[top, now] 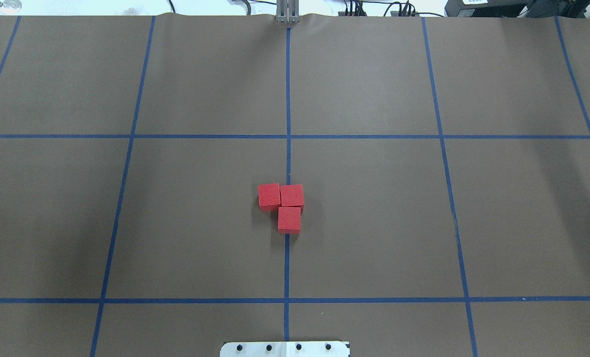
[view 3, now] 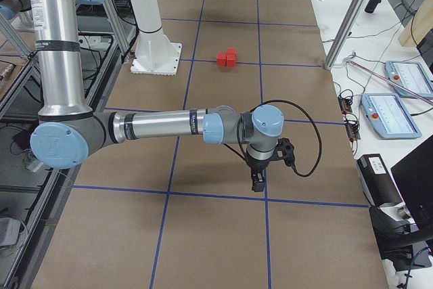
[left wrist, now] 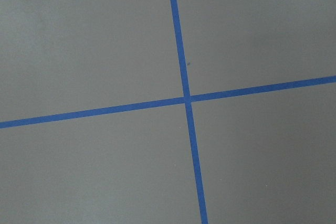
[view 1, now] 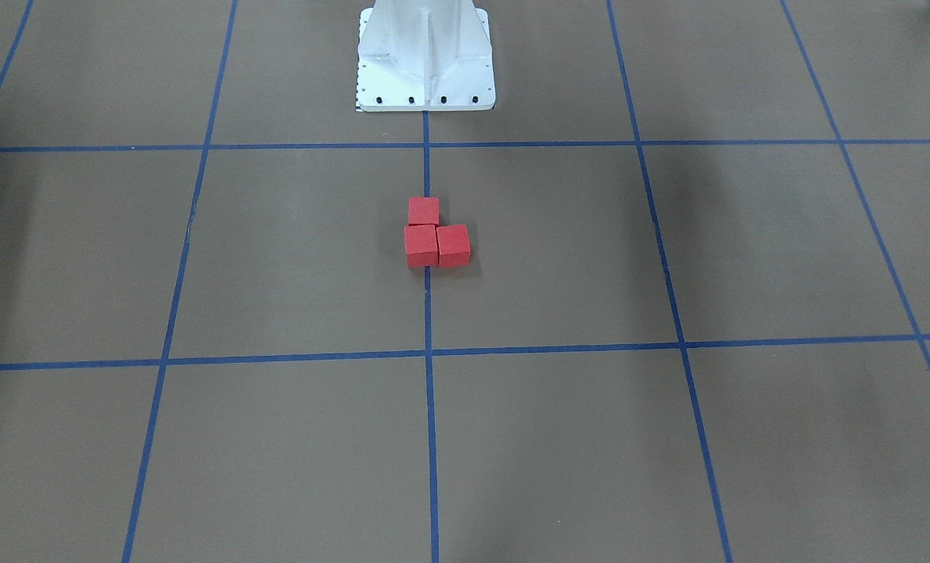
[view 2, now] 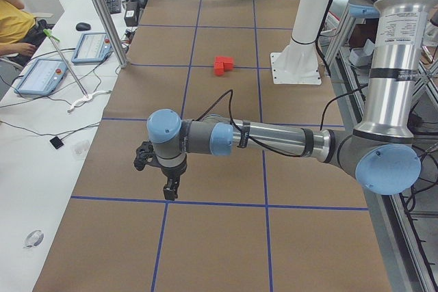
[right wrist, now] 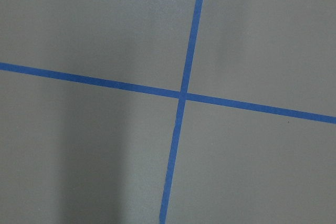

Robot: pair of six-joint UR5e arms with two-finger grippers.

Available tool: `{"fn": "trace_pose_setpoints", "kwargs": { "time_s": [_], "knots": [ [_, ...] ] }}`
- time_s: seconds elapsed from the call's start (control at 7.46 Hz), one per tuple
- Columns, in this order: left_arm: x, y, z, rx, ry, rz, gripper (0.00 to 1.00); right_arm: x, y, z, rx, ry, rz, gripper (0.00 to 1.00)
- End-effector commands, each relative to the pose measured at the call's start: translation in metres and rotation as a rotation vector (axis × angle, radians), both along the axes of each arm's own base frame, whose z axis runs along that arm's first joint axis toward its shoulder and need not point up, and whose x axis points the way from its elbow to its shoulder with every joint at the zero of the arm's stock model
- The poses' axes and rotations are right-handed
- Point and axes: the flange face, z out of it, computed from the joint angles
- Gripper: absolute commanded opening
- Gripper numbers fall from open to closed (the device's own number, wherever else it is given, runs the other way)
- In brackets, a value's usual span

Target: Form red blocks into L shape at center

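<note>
Three red blocks [top: 269,196] [top: 292,195] [top: 289,219] lie touching in an L shape on the brown gridded center [top: 374,198], astride the middle blue line. They also show in the front view [view 1: 421,245] and both side views [view 2: 223,65] [view 3: 227,57]. My left gripper [view 2: 169,189] hangs pointing down over a grid crossing far from the blocks, and I cannot tell whether it is open or shut. My right gripper [view 3: 257,182] hangs the same way at the other end, state not readable. Both wrist views show only bare surface and crossing tape lines.
The white robot base [view 1: 425,62] stands just behind the blocks. Aluminium posts [view 2: 102,11] [view 3: 348,18] rise at the table's edges. Side desks hold pendants [view 2: 41,76] [view 3: 396,113] and cables, and a seated person [view 2: 14,25] is at one desk.
</note>
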Motion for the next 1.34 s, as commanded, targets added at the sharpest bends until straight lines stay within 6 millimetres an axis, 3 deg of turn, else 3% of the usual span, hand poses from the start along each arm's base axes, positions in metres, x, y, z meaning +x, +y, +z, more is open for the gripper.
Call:
{"fn": "trace_pose_setpoints", "kwargs": {
  "time_s": [0.0, 0.8, 0.94, 1.21],
  "knots": [
    [0.001, 0.0, 0.0, 0.003, -0.001, 0.002, 1.0, 0.0, 0.0, 0.0, 0.0, 0.0, 0.0, 0.99],
    [0.001, 0.0, 0.003, -0.002, -0.003, 0.001, 1.0, 0.0, 0.0, 0.001, -0.003, 0.002, 0.0, 0.99],
    [0.001, 0.0, 0.003, -0.002, -0.003, 0.002, 1.0, 0.0, 0.004, 0.017, -0.035, 0.003, 0.0, 0.99],
    [0.001, 0.0, 0.005, -0.007, -0.003, 0.004, 1.0, 0.0, 0.005, 0.019, -0.039, 0.005, 0.001, 0.99]
  ]
}}
